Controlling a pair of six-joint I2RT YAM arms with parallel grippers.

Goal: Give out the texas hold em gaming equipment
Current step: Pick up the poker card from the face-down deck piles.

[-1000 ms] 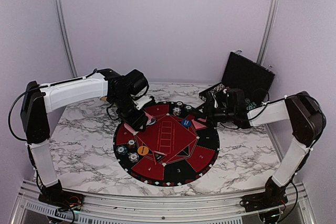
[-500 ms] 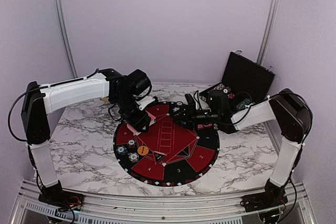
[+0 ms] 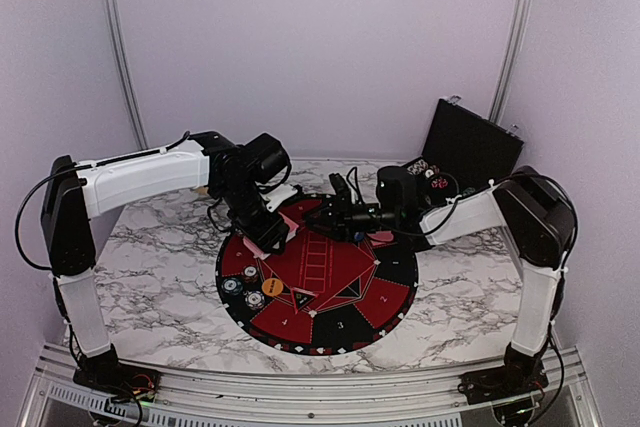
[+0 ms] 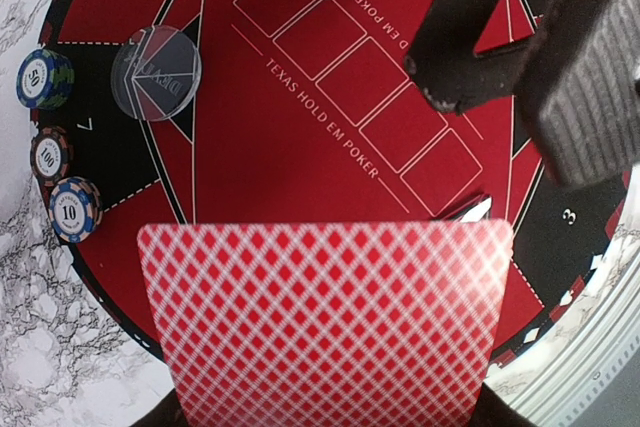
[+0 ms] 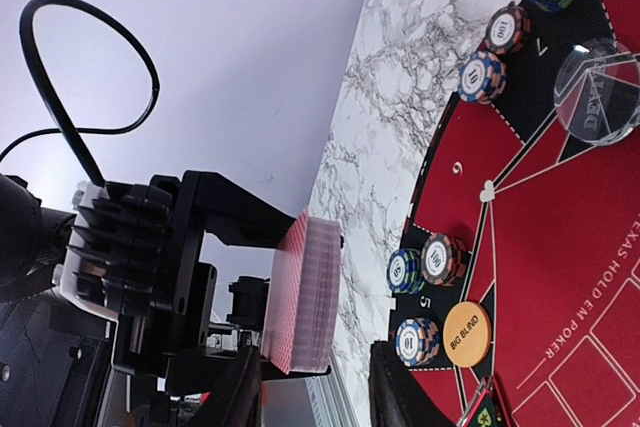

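1. Nearest the arms' bases, on the near-left rim of the round mat [image 3: 340, 325], the near chip stacks [image 5: 418, 340] cluster around seat 5. The orange disc [image 5: 468, 332] lies just beside them and reads "BIG BLIND".
2. The mat's red centre carries a row of card outlines and the words "TEXAS HOLD EM POKER". Seat numbers 3, 5, 6, 7 and 8 are readable round the rim.
3. Over the mat's left side, the left gripper [image 3: 262, 235] is clamped on the deck [image 4: 325, 322] of pink-red-backed cards and holds it clear of the surface.
4. Just beyond, the right gripper [image 3: 336, 215] points at the deck's free edge with its jaws parted and nothing between them. It looks near the cards but not touching.
5. The step in hand looks like dealing, with one arm presenting the deck and the other fetching from it. The next move calls for pinching only the top card, sliding it off without dragging its neighbours, then laying it at a seat.
6. On the far rim by seat 7 stand the far chip stacks [image 4: 50, 155], marked 50, 100 and 10. The clear disc [image 4: 155, 72] beside them is lettered "DEALER", only partly legible.
7. At the back right the black case [image 3: 470, 142] stands open; its contents are too small to tell.
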